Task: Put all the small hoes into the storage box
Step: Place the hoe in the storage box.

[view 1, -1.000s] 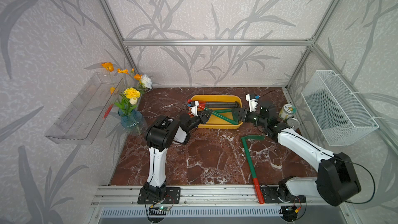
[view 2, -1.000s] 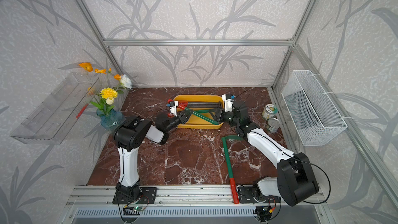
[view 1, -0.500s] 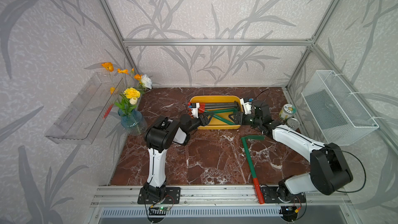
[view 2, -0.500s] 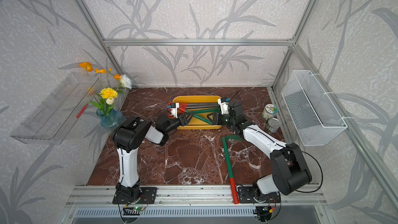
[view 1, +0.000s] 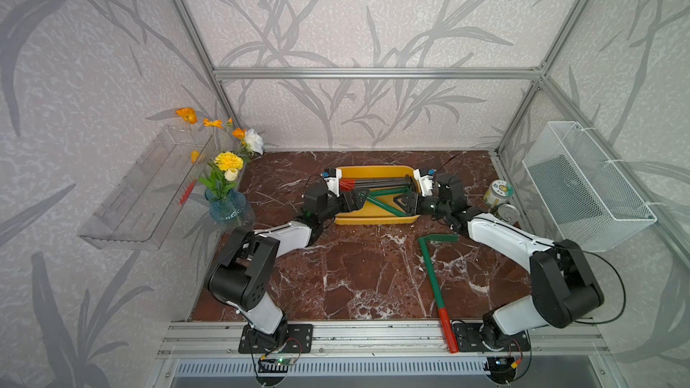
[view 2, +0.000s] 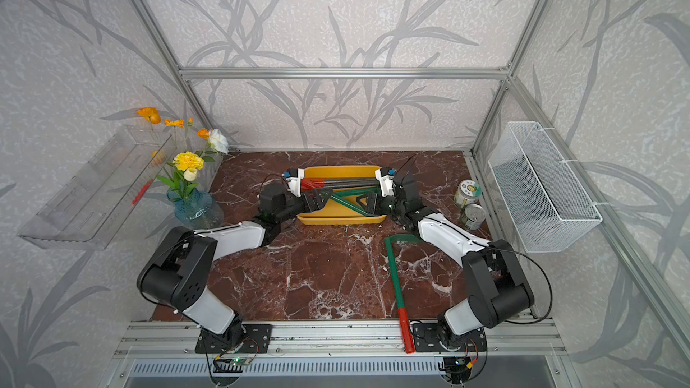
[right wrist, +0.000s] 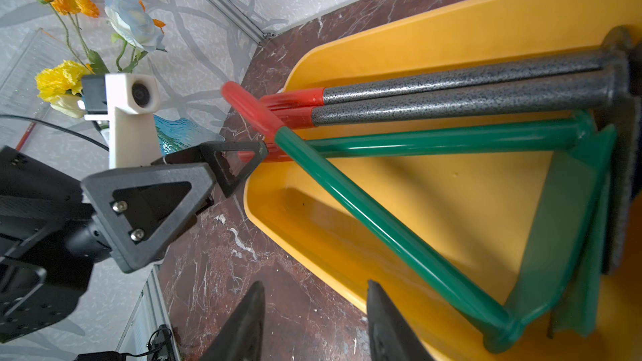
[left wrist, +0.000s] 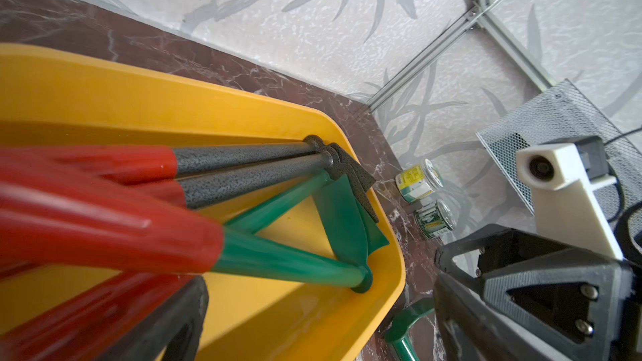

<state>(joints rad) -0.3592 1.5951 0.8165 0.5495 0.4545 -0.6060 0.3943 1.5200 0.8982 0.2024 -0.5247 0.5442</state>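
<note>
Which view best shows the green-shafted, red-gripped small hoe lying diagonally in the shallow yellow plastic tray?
Right wrist: the green-shafted hoe runs unobstructed from red grip to green blade. Left wrist has its grip blurred up close. Both top views show only a short stretch of shaft.

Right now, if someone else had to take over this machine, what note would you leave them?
Left gripper: open, holding nothing, beside the red handles.
Right gripper: open, empty, at the storage box's other end.
Small hoe: lies diagonally in the box, red handle over the rim.
Done: hoe placed. Left: probably just withdraw both arms. A second green hoe lies on the table.
</note>
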